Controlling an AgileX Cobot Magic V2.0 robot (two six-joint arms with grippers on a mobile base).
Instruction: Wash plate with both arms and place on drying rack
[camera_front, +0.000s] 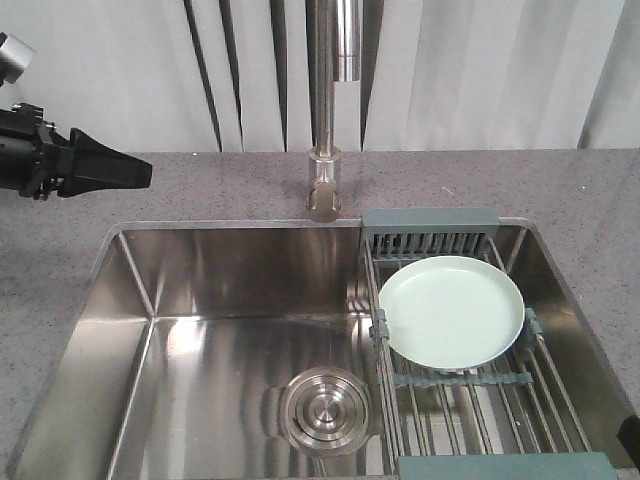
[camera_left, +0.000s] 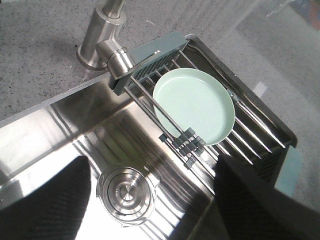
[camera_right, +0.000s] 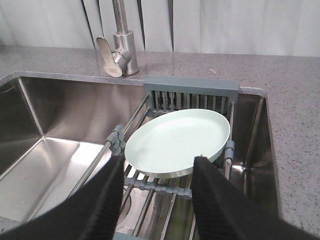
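The pale mint-green plate (camera_front: 450, 310) lies on the steel rods of the drying rack (camera_front: 470, 405), in the right half of the sink and just in front of the rack's slotted grey-blue holder (camera_front: 430, 232). My left gripper (camera_front: 135, 172) hangs above the counter at the far left, well away from the plate. In the left wrist view the left gripper (camera_left: 150, 200) is open over the drain, with the plate (camera_left: 195, 105) beyond it. My right gripper (camera_right: 160, 162) is open and empty, its fingertips (camera_right: 116, 162) well short of the plate, off to its front right.
The steel sink (camera_front: 130, 300) fills the middle, with a round drain (camera_front: 325, 410) at the front. A tall faucet (camera_front: 330, 100) rises behind the sink, its lever (camera_right: 106, 55) pointing up. Grey speckled counter (camera_front: 560, 190) runs round the sink, with curtains behind.
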